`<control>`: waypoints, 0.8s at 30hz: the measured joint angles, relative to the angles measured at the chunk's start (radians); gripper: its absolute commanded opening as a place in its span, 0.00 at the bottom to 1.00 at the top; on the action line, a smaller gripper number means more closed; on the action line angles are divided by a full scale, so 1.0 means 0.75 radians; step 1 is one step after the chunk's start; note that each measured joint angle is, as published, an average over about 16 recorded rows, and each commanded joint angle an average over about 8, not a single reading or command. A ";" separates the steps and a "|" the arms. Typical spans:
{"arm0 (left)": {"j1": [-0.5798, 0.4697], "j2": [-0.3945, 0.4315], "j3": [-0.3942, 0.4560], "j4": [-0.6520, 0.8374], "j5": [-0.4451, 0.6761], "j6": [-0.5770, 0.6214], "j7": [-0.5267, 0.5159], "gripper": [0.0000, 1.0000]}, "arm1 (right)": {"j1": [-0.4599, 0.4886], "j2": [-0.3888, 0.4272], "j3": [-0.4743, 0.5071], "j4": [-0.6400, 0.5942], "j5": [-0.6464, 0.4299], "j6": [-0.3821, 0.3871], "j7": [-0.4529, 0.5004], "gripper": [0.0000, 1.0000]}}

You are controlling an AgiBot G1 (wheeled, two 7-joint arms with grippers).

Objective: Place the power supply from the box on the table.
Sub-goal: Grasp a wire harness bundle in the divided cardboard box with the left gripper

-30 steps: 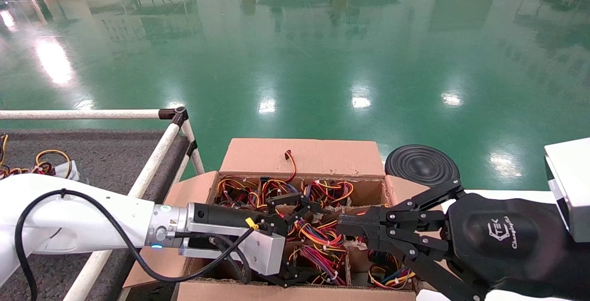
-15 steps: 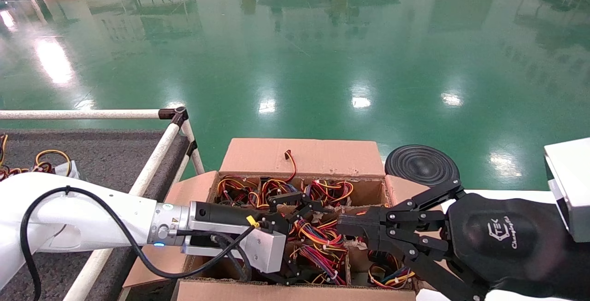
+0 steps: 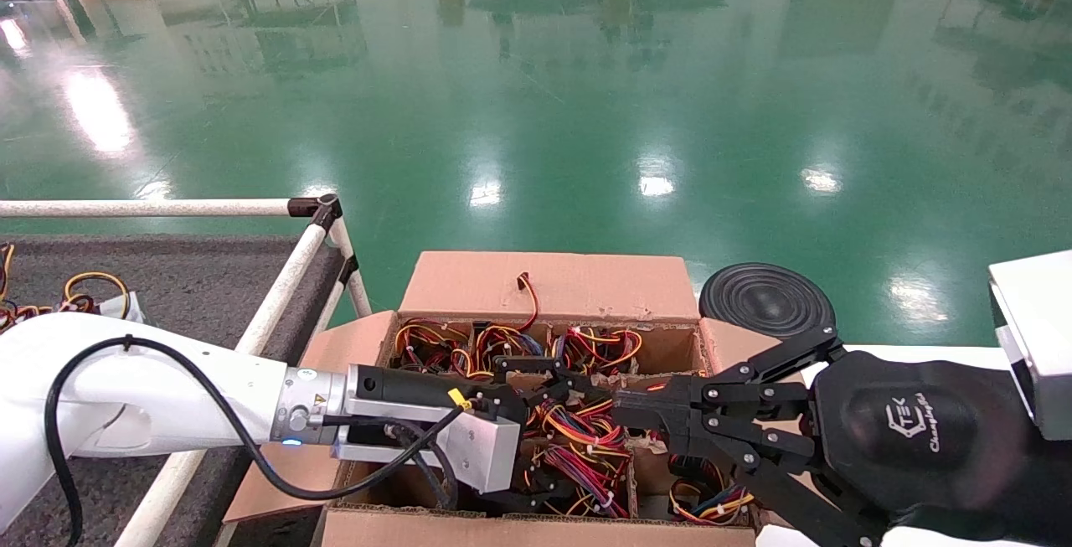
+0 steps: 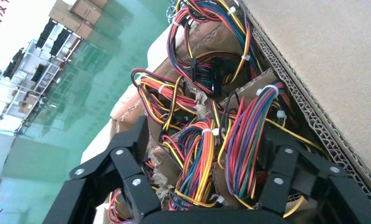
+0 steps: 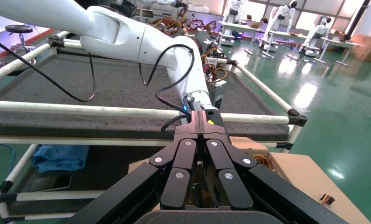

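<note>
The box [image 3: 544,283] stands open in front of me, most of its divider cells full of looped red, yellow, black and purple wire bundles [image 3: 578,438]. The power supply bodies under them are hidden. My left gripper [image 3: 544,430] reaches in from the left and is open. Two tied wire bundles [image 4: 197,158] lie between its fingers [image 4: 132,154], which hold nothing. My right gripper [image 3: 626,410] hovers over the box's right half, shut and empty [image 5: 198,122]. The table [image 3: 193,287] lies to the left, with one power supply [image 3: 117,308] partly in view on it.
White tube rails [image 3: 285,279] with black joints run between table and box. A black round disc [image 3: 766,300] sits behind the box's right corner, beside a white surface [image 3: 921,354]. Glossy green floor [image 3: 586,111] stretches beyond.
My left gripper has edged a little farther right and deeper into the box, still open. The right gripper has not moved.
</note>
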 measured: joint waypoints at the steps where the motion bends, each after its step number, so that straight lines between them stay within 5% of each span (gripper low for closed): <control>1: -0.001 0.002 0.000 0.005 -0.002 0.002 0.003 0.00 | 0.000 0.000 0.000 0.000 0.000 0.000 0.000 0.00; 24: -0.010 0.036 -0.006 0.113 -0.034 0.048 0.052 0.00 | 0.000 0.000 0.000 0.000 0.000 0.000 0.000 0.00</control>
